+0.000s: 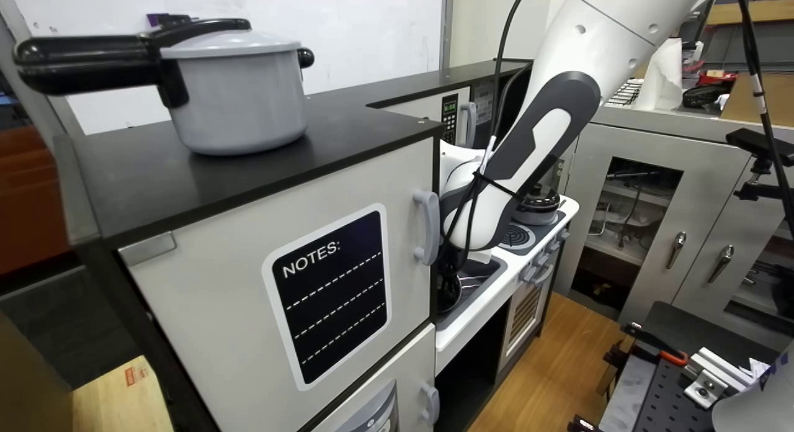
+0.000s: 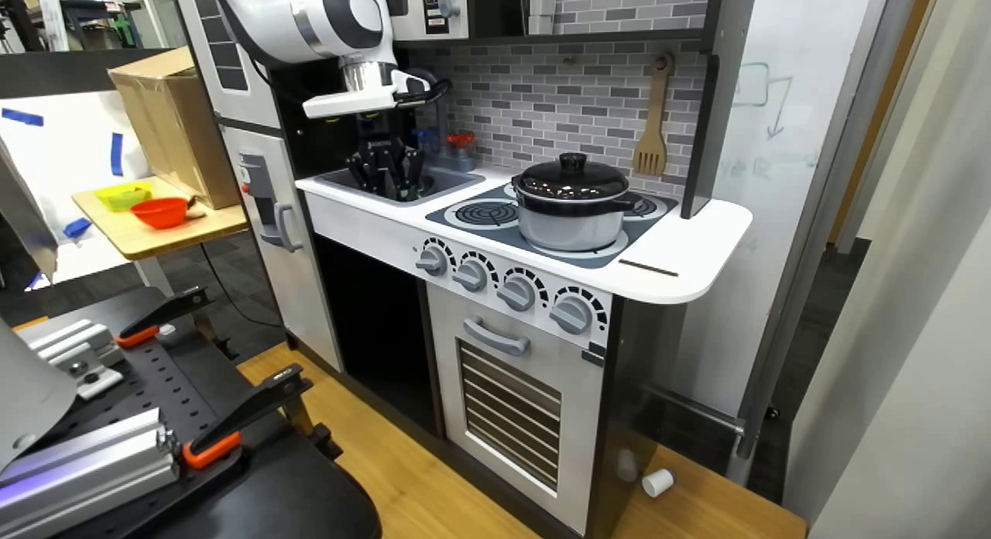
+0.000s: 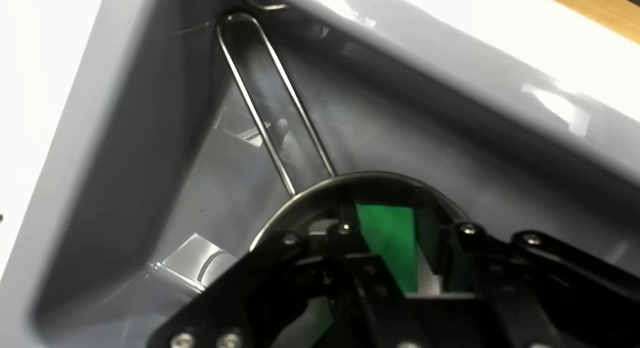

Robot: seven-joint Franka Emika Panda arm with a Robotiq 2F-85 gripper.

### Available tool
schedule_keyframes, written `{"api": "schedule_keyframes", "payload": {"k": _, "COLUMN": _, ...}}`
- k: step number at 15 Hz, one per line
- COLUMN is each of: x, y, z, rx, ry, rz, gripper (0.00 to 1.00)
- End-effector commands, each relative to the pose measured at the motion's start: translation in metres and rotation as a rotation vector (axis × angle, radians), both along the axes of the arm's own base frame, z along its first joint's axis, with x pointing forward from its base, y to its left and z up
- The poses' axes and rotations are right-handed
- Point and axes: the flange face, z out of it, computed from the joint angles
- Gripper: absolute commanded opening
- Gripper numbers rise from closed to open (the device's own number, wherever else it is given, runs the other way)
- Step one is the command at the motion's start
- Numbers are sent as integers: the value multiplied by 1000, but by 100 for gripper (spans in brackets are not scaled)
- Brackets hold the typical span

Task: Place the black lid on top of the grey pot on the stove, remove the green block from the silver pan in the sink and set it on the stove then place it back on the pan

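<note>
The arm (image 1: 552,125) slants down to the wrist (image 2: 370,76), the claw (image 2: 393,189) pointing downward below it, clamped.

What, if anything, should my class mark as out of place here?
A small white cylinder lies on its side on the wooden surface beside the stove's base; it looks dropped or forgotten, though I can't tell what it is. I see no spill or damage.

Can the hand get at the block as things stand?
Yes, it seems: the pan is uncovered, and the hand, fingers down inside it, looks shut on the block.
</note>
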Motion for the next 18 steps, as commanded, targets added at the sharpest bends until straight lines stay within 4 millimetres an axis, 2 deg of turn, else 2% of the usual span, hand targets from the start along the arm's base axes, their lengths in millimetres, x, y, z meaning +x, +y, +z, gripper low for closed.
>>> {"api": "schedule_keyframes", "payload": {"k": 1, "x": 3, "y": -16, "z": 13, "rx": -8, "ry": 15, "rz": -15, "gripper": 8}}
{"api": "schedule_keyframes", "payload": {"k": 7, "x": 1, "y": -48, "z": 62, "rx": -45, "ry": -41, "rz": -54, "gripper": 8}}
{"api": "schedule_keyframes", "payload": {"k": 13, "x": -14, "y": -74, "z": 75, "rx": -63, "ry": -29, "rz": -113, "gripper": 8}}
{"api": "schedule_keyframes", "payload": {"k": 16, "x": -20, "y": -106, "z": 83, "rx": -74, "ry": -36, "rz": -176, "gripper": 8}}
{"api": "schedule_keyframes", "payload": {"k": 18, "x": -24, "y": -118, "z": 86, "rx": -71, "ry": -43, "rz": -212, "gripper": 8}}
